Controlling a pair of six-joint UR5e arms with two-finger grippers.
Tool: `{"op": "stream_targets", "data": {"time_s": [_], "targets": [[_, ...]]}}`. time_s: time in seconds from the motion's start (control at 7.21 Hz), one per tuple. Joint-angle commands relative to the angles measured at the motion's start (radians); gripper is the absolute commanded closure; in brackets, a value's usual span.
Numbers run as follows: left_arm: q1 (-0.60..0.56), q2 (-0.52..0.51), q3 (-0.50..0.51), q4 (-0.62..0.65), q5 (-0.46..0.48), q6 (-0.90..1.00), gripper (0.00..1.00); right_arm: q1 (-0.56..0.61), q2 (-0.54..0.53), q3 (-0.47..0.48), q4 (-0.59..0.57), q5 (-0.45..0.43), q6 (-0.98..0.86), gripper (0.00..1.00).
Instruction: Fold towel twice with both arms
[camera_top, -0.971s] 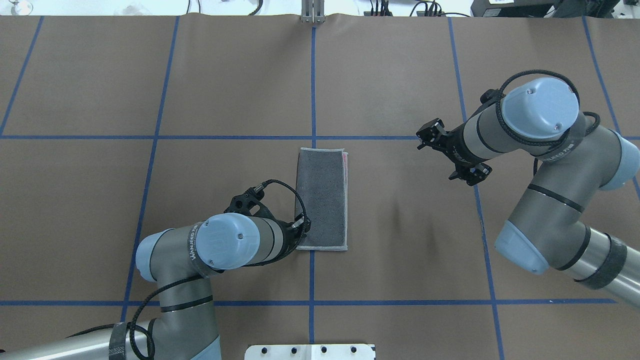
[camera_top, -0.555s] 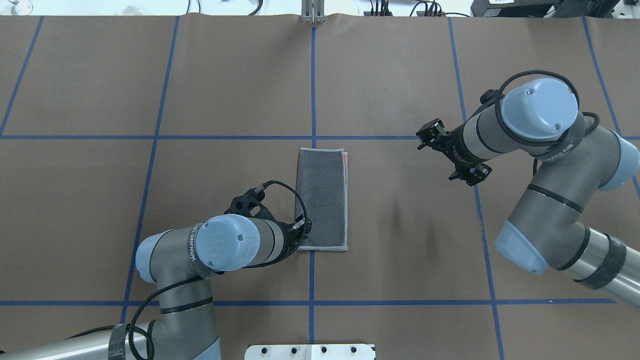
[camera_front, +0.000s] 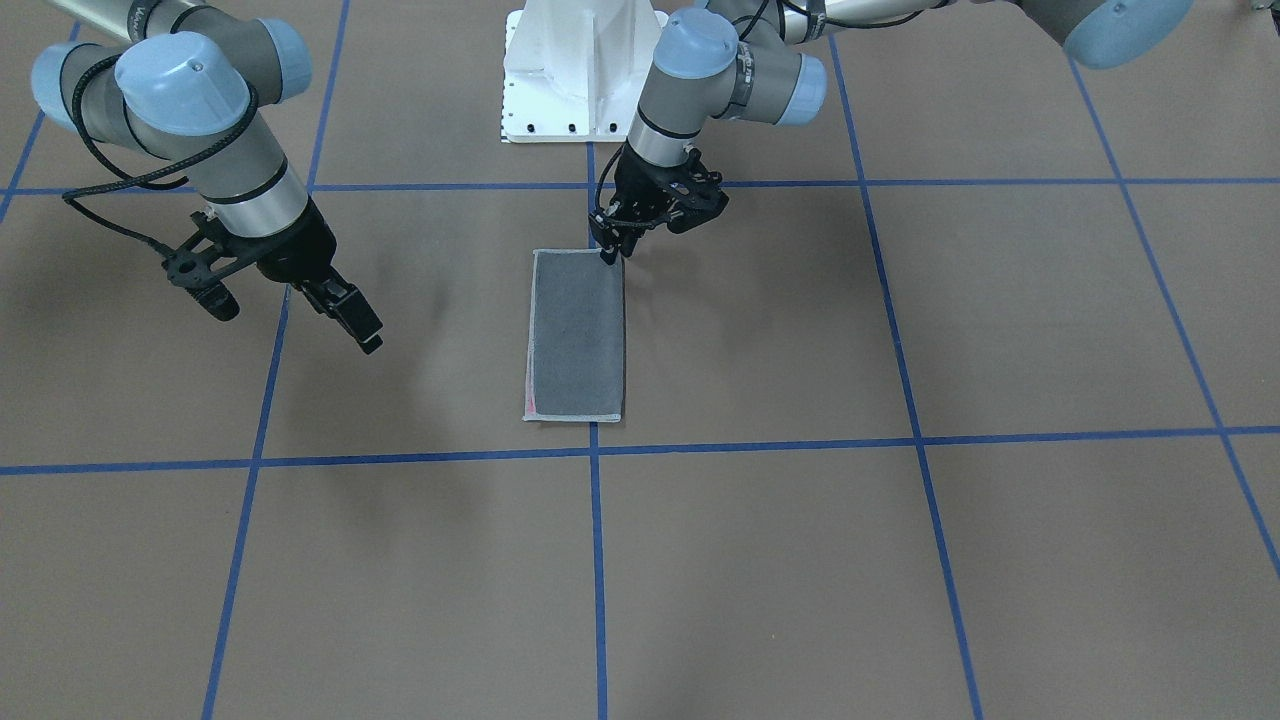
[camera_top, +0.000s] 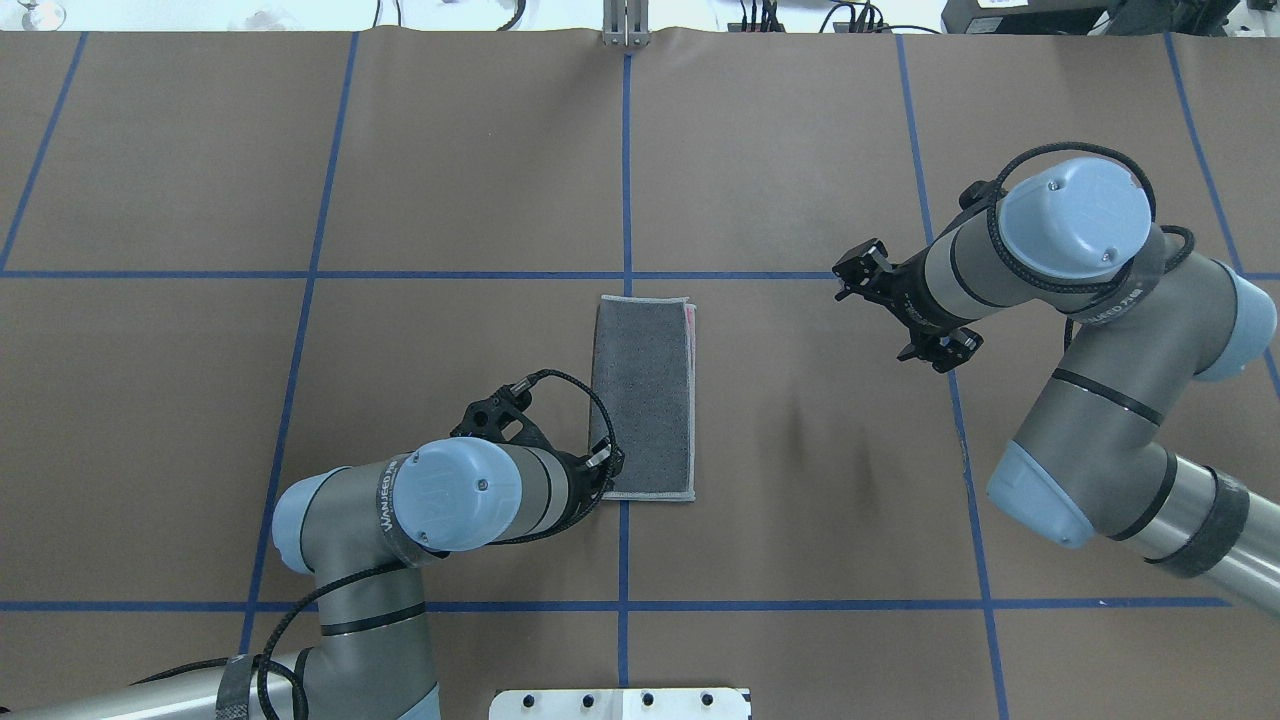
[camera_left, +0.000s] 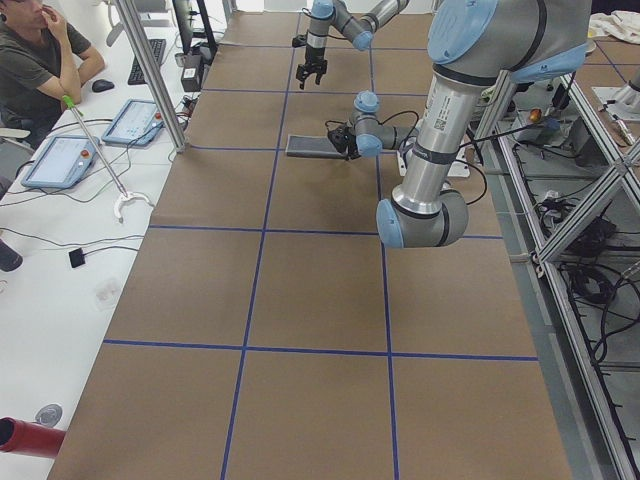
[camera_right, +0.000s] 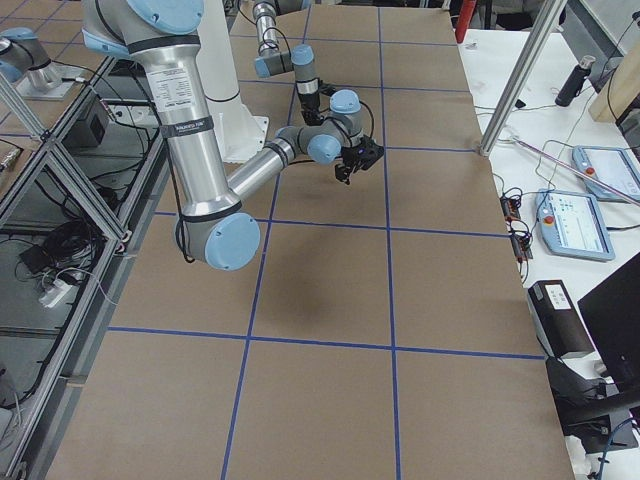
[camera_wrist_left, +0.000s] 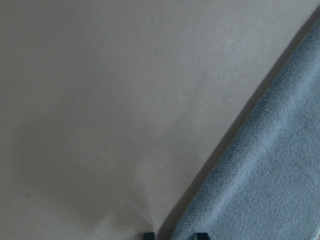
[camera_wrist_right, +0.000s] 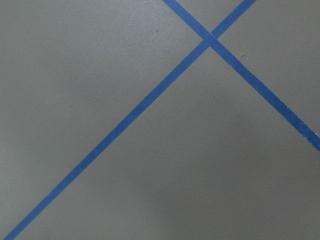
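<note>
The towel (camera_top: 643, 397) lies flat at the table's middle as a narrow strip, dark grey face up, with a thin pink sliver (camera_top: 690, 320) along one long side. It also shows in the front view (camera_front: 577, 335). My left gripper (camera_front: 607, 255) points down at the towel's near corner, closest to the robot. In the left wrist view its fingertips (camera_wrist_left: 148, 234) stand a little apart, astride the towel's edge (camera_wrist_left: 270, 175). My right gripper (camera_front: 360, 335) hangs open and empty above bare table, well clear of the towel.
The white pedestal base (camera_front: 580, 70) stands just behind the towel. Blue tape lines (camera_wrist_right: 210, 39) grid the brown table. An operator (camera_left: 35, 60) sits by tablets beyond the table's far side.
My left arm has shifted slightly toward the robot's base at the towel's near corner. The towel and my right arm have not moved.
</note>
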Motion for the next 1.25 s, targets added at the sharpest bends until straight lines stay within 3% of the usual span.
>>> {"op": "stream_targets", "data": {"time_s": [0.0, 0.42, 0.83, 1.11], "targets": [[0.004, 0.0, -0.001, 0.002, 0.0, 0.001, 0.65, -0.001, 0.0, -0.003, 0.0, 0.0, 0.0, 0.0], [0.009, -0.001, -0.032, 0.056, -0.002, -0.001, 0.69, -0.001, 0.0, -0.003, 0.0, 0.0, 0.0, 0.0], [0.024, 0.003, -0.035, 0.071, -0.002, -0.001, 0.98, -0.001, 0.002, -0.004, 0.0, 0.0, 0.003, 0.0], [0.027, 0.003, -0.038, 0.071, -0.002, -0.001, 1.0, -0.001, 0.002, -0.006, 0.0, -0.002, 0.003, 0.0]]}}
